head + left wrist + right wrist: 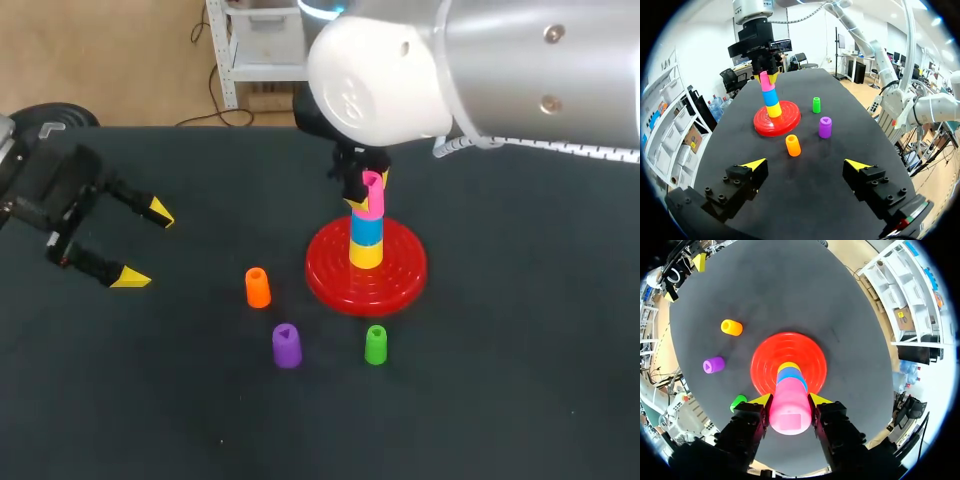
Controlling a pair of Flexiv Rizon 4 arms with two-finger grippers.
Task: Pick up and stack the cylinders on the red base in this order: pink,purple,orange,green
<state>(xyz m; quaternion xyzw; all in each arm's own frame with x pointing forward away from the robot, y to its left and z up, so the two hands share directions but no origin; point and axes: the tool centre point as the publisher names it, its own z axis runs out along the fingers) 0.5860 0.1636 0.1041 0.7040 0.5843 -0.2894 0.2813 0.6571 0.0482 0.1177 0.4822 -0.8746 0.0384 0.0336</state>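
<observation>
**Pink cylinder at the stack; three more wait on the table**

Pink cylinder (790, 407) sits closest to the right wrist camera, clamped from both sides between the yellow-tipped fingers of the right gripper (790, 401). It is directly over the middle of the red base (765, 355), on top of a blue cylinder (791, 377), which stands on a yellow cylinder (788, 366). From the head view the pink piece looks slightly tilted against the blue one. I cannot tell whether it is fully seated.

By my reading, the first of the four placements is in hand but not finished, since the fingers have not let go. The other three steps are not yet begun. The orange cylinder (257, 287) stands on the table (500, 400) just beside the base's left rim. The purple cylinder (286, 346) is near the base, in front of it and to the left. The green cylinder (375, 344) is just in front of the base's front rim.

The left gripper (145, 244) hangs well to the left of the base, fingers spread apart and holding nothing.
</observation>
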